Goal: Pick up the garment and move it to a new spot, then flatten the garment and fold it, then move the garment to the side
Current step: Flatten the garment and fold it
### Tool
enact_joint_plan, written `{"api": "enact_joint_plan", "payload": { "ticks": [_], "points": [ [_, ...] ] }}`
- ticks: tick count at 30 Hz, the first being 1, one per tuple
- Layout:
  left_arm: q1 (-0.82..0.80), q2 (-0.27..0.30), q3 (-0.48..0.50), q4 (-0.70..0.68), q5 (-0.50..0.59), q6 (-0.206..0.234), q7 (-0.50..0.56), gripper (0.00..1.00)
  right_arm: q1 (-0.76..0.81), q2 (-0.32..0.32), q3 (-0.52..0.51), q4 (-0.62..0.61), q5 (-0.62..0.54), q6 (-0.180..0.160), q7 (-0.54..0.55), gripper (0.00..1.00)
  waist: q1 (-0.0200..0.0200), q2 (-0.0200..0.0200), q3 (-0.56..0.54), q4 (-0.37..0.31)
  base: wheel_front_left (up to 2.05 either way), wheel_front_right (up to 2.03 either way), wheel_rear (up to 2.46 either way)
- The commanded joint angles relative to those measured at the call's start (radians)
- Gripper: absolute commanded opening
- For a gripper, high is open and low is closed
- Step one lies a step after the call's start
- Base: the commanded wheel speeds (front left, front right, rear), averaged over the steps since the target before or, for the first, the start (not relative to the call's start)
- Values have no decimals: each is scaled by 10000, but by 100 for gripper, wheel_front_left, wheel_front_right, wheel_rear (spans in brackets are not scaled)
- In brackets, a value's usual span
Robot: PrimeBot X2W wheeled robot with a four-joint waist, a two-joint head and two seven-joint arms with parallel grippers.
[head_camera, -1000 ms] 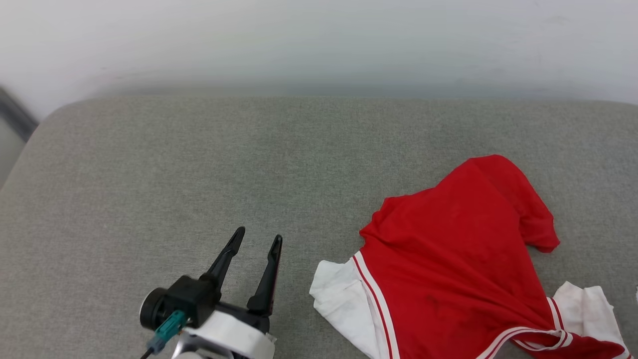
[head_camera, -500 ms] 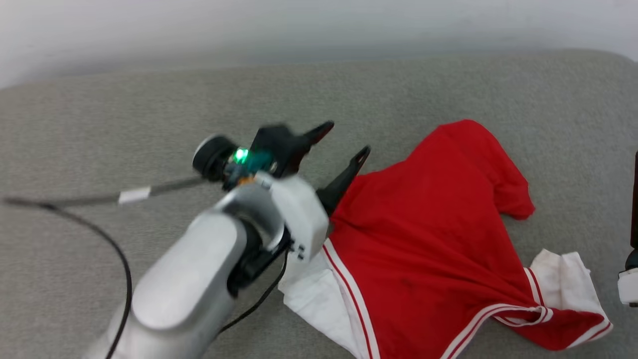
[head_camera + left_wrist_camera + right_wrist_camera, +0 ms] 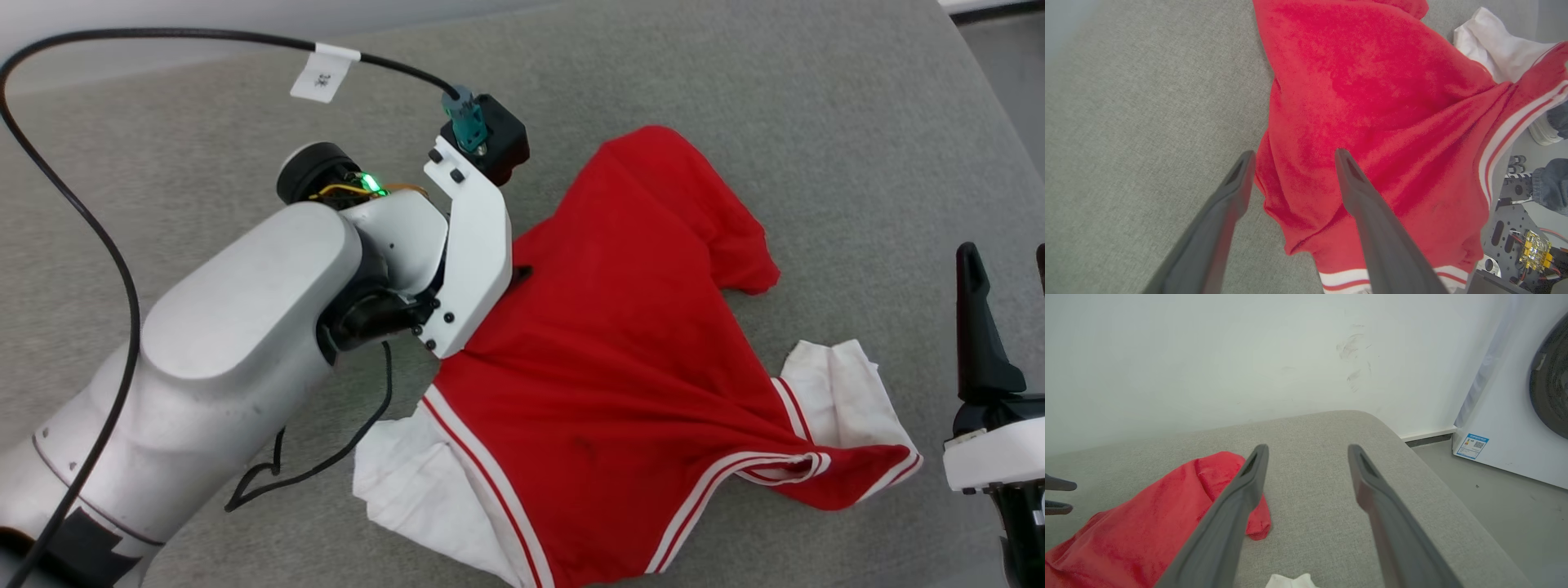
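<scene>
On the grey cushion (image 3: 735, 98), right of its middle and toward the near edge, your garment (image 3: 620, 367) lies in a crumpled heap with a plain red side up. Its far end is bunched into a hump. One white sleeve (image 3: 408, 490) spills out at the near left and the other sleeve (image 3: 833, 392) at the right. The striped trim (image 3: 718, 482) is twisted between them, so nothing here is flat yet.

Your left pincer (image 3: 1294, 157) is at the garment's left edge with its fingers spread as wide as they go and nothing between them. In the left wrist view one finger is over bare cushion and the other over red cloth, so the hem runs between the two. That looks like a deliberate straddle: closing here should catch the edge rather than a loose fold on top. You cannot tell from these views whether the tips touch the fabric.

Your right pincer (image 3: 1308, 451) hangs well apart to the right, equally wide and empty, pointing past the red hump toward the wall (image 3: 1208, 355). It is probably kept clear so it can take the opposite side once the left has a hold.

The left arm's cable (image 3: 82, 212) loops over the cushion on the far left, away from the cloth. You are at the first pick-up; moving, flattening and folding all lie ahead.
</scene>
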Motion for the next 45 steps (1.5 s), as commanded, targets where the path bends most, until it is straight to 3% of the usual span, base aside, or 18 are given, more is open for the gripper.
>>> {"api": "enact_joint_plan", "payload": {
  "ticks": [1,15,16,18,25,40,41,42,43,45],
  "points": [
    [-233,55,-144,252,-109,14,176,100,-82,27,40,87,79,-7,-126,100,-1,-1,485,-469,0,0,0],
    [-653,112,-1074,1959,-315,14,128,100,-152,29,302,859,436,-7,-872,100,-1,-1,1273,-1162,0,0,0],
    [-601,159,-1203,2040,-347,13,173,96,-161,29,306,887,448,-7,-894,100,-1,-1,1287,-1177,0,0,0],
    [-519,228,-1366,2076,-503,13,70,0,-185,29,320,953,455,-7,-959,100,-1,-1,1303,-1199,0,0,0],
    [-1117,290,-1125,2270,-553,15,-1620,0,-251,28,261,1105,282,-7,-947,100,-1,-1,1119,-1055,0,0,0],
    [-2671,-315,-198,4124,100,129,-5022,0,-270,29,385,1024,-1,-7,-590,100,-1,-1,496,-707,0,0,0],
    [-2676,-379,-249,4232,172,120,-5162,7,-258,29,392,1014,-3,-7,-576,100,-1,-1,479,-677,0,0,0],
    [-2596,-454,-328,4379,183,110,-5186,92,-238,29,400,1010,-8,-7,-557,100,-1,-1,458,-643,0,0,0],
    [-2503,-531,-375,4461,203,100,-5262,100,-212,29,403,1009,-19,-7,-542,100,-1,-1,437,-600,0,0,0],
    [-2339,-648,-508,4648,234,66,-5418,100,-179,29,376,1011,-10,-7,-552,100,-1,-1,374,-482,0,0,0]
  ]
}}
